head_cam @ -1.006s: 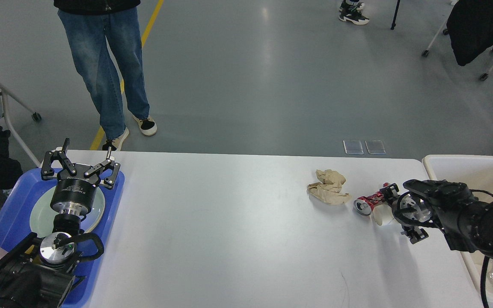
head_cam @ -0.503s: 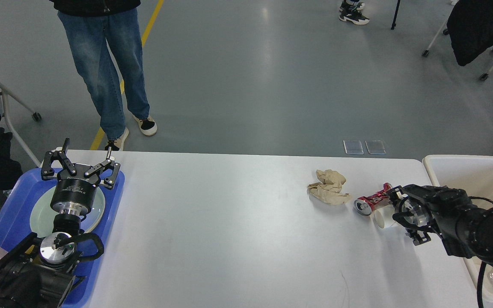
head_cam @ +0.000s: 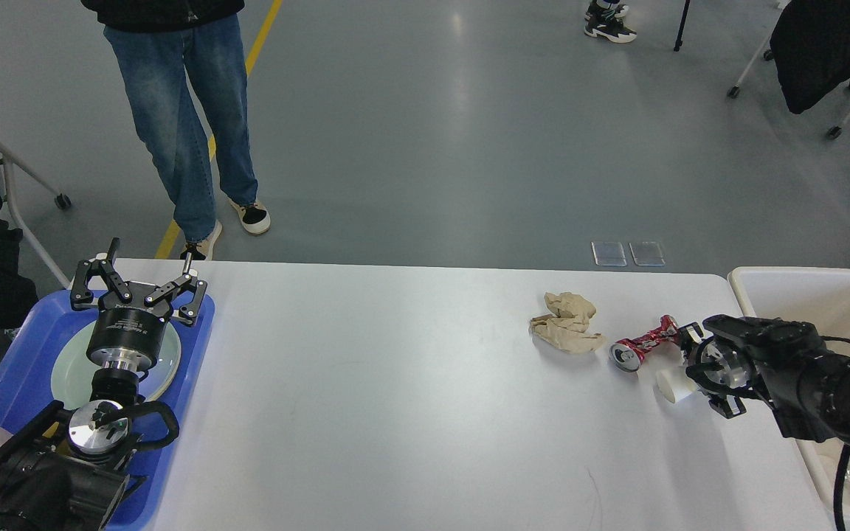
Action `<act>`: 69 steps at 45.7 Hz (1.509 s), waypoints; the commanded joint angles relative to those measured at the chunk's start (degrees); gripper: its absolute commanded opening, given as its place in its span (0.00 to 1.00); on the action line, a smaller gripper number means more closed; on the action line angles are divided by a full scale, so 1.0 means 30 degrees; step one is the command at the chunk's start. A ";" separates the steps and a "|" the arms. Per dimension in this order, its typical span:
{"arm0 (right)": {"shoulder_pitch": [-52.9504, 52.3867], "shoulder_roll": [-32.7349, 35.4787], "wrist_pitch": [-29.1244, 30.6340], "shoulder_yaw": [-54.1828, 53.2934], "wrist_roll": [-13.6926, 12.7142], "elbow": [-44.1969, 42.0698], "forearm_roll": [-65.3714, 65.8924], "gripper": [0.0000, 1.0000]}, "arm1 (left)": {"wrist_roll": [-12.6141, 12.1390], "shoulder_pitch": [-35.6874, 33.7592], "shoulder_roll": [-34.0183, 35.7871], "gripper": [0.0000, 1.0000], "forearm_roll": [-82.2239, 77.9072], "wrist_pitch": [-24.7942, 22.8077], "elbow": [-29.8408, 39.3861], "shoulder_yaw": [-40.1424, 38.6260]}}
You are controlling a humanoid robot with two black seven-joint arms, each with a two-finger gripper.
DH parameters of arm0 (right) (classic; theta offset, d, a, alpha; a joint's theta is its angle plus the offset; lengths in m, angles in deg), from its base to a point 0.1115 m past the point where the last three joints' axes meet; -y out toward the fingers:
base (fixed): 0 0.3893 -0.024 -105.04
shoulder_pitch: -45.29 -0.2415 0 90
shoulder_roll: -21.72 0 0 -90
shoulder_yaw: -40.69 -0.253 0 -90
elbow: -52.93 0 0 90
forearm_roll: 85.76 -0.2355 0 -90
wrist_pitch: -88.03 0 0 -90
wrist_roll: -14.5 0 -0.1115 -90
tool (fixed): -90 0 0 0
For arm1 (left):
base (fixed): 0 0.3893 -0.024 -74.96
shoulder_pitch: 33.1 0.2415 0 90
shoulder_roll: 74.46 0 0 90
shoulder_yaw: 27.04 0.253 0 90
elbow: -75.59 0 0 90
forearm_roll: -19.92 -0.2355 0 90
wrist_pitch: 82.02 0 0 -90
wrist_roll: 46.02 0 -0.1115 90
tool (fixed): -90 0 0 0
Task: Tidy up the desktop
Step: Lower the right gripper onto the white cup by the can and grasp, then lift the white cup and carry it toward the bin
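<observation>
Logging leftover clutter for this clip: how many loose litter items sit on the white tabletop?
3: a crumpled tan paper right of centre, a crushed red can beside it, and a small white cup at the right gripper.

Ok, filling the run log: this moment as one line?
left pincer: open above plate | right pincer: at white cup, grip unclear | can, napkin: on desktop

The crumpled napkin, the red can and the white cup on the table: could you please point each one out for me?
Napkin (head_cam: 567, 329), head view, middle of the crumpled beige wad.
Can (head_cam: 643, 344), head view, middle of its crushed red side.
Cup (head_cam: 675, 386), head view, its white side wall.
</observation>
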 commanded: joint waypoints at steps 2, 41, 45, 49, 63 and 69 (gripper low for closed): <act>-0.1607 0.1700 0.0017 0.0126 -0.0001 0.2520 0.0326 0.04 | 0.0000 -0.0005 0.0004 0.96 0.0001 0.0003 0.0012 -0.0003; -2.0354 0.4810 1.0150 0.9061 0.0379 1.8895 0.6209 0.00 | 0.0000 -0.0005 0.0004 0.96 0.0001 -0.0026 0.0012 0.0027; -2.3166 0.4809 1.1498 0.9032 0.0643 2.1095 0.7911 0.00 | 0.0000 -0.0005 0.0004 0.96 0.0001 0.0003 -0.0018 0.0027; -2.5395 0.4810 1.2846 0.9032 0.0702 2.2268 0.8558 0.00 | 0.0000 -0.0005 0.0004 0.96 -0.0028 0.0003 -0.0018 0.0026; -3.2223 0.3522 1.5631 0.9705 0.4215 2.5369 0.8910 0.00 | 0.0029 -0.0005 0.0004 0.96 0.0001 0.0003 -0.0018 0.0026; -3.2724 0.3139 1.6042 0.9852 0.4657 2.5369 0.8939 0.00 | 0.0029 0.0024 0.0004 0.96 0.0001 0.0003 -0.0018 0.0027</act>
